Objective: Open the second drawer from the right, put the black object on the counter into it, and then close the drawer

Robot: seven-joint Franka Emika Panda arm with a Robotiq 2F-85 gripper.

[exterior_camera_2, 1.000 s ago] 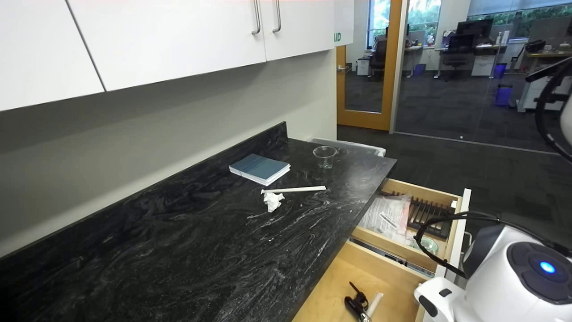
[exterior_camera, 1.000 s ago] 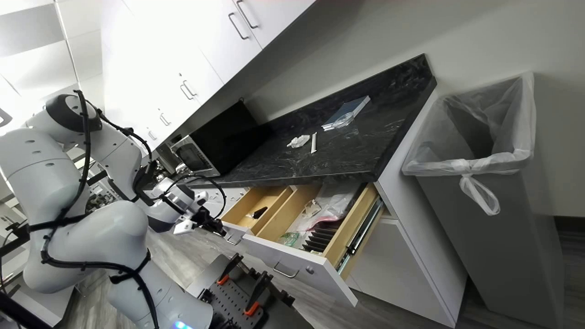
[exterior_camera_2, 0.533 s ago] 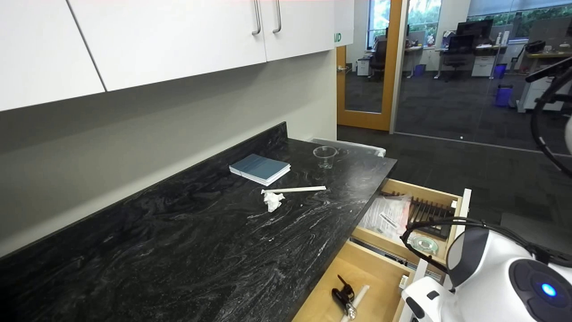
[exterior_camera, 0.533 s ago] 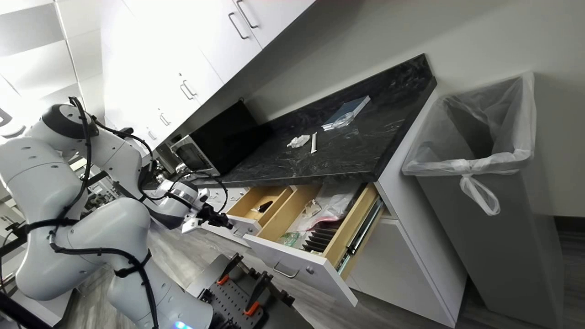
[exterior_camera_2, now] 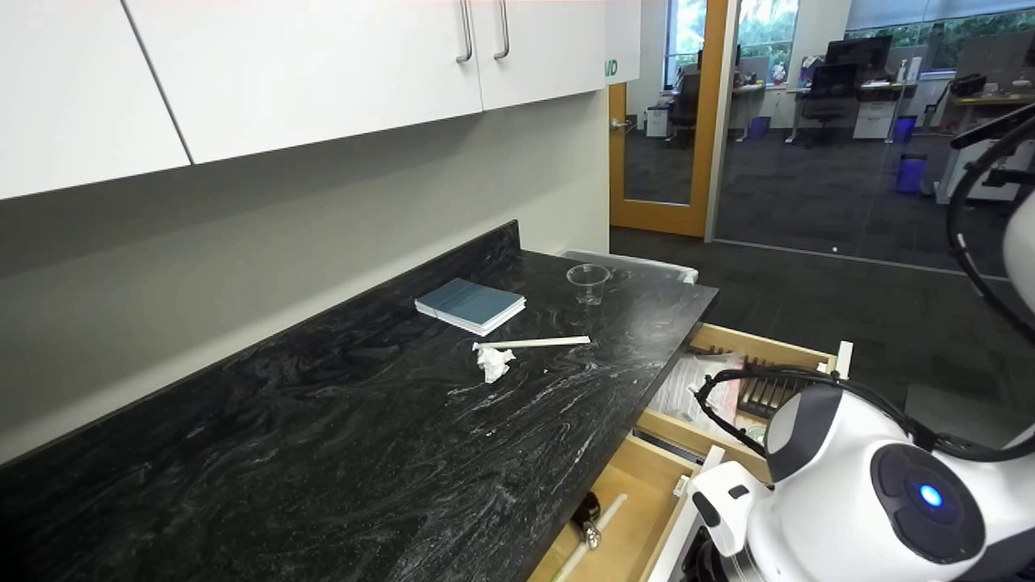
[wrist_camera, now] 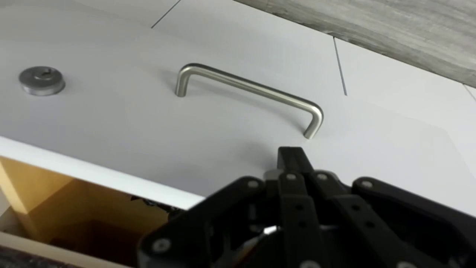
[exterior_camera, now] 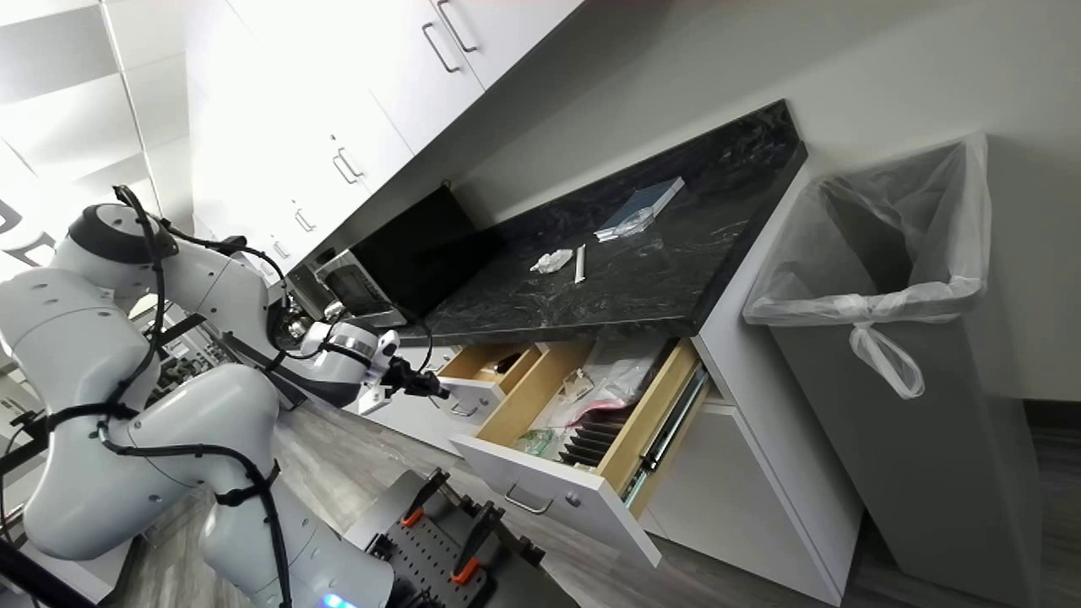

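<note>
The second drawer from the right (exterior_camera: 475,404) stands partly open, with a white front and pale wood inside. It also shows in an exterior view (exterior_camera_2: 651,485). A black object (exterior_camera_2: 588,511) lies in it beside a pale stick (exterior_camera_2: 602,521), partly hidden by the counter's (exterior_camera_2: 364,420) edge. The black object also shows in an exterior view (exterior_camera: 507,363). My gripper (exterior_camera: 445,391) is at the drawer's front. In the wrist view, my gripper (wrist_camera: 292,150) is shut with nothing between the fingertips, against or very near the white front, beside the metal handle (wrist_camera: 253,87).
The rightmost drawer (exterior_camera: 549,498) is wide open, holding plastic bags and a black tray. A blue book (exterior_camera_2: 471,303), clear cup (exterior_camera_2: 589,284), white stick (exterior_camera_2: 534,343) and crumpled paper (exterior_camera_2: 493,364) lie on the counter. A trash bin (exterior_camera: 912,405) stands at its end.
The second drawer has moved inward, with my gripper travelling along at its front. The black object and pale stick have moved with it, partly under the counter's edge. The rightmost drawer has not moved.
</note>
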